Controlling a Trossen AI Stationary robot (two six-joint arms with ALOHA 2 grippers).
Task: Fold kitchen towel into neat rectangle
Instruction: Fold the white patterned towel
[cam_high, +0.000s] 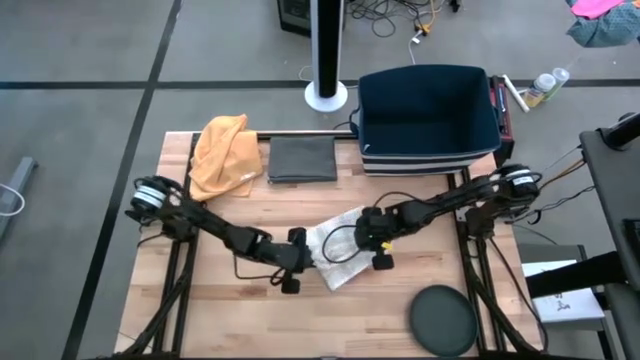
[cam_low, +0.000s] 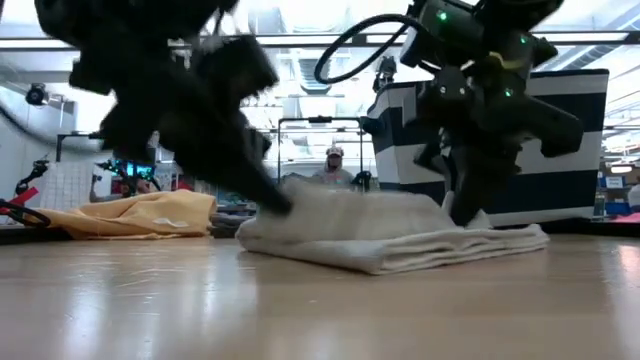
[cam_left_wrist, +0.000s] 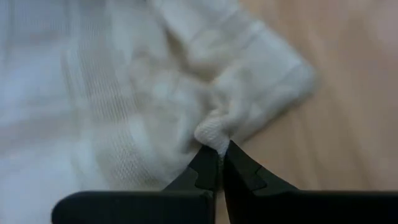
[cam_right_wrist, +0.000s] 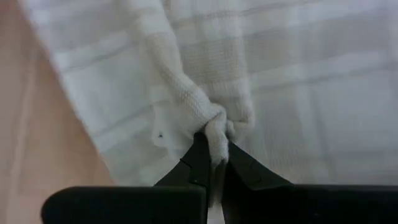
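Observation:
The white kitchen towel (cam_high: 338, 258) lies bunched in several layers on the wooden table (cam_high: 230, 310), near its middle; in the low view it is a low heap (cam_low: 390, 235). My left gripper (cam_high: 300, 262) is shut on the towel's left side, slanting down onto it (cam_low: 278, 205). My right gripper (cam_high: 376, 246) is shut on the towel's right side, pointing steeply down (cam_low: 465, 212). The two arms reach in from opposite sides, with the towel between them. My left gripper pinches a small puckered ridge of cloth (cam_left_wrist: 211, 132) between its two fingertips, close to a corner of the towel (cam_left_wrist: 292, 78). The fingers slant down from the table's left. How many layers are in the pinch cannot be told. The rest of the towel lies on the table. My right gripper pinches a gathered fold of cloth (cam_right_wrist: 215, 135) between its two fingertips, close to one edge of the towel (cam_right_wrist: 74, 87). The fingers come from above, pointing steeply down. The cloth is puckered toward the fingers, and the towel around it rests on the table.
A yellow cloth (cam_high: 222, 155) and a folded dark grey cloth (cam_high: 303, 158) lie at the far side. A navy basket (cam_high: 428, 118) stands at the far right. A dark round disc (cam_high: 443, 320) sits at the near right. Bare wood shows at the near left.

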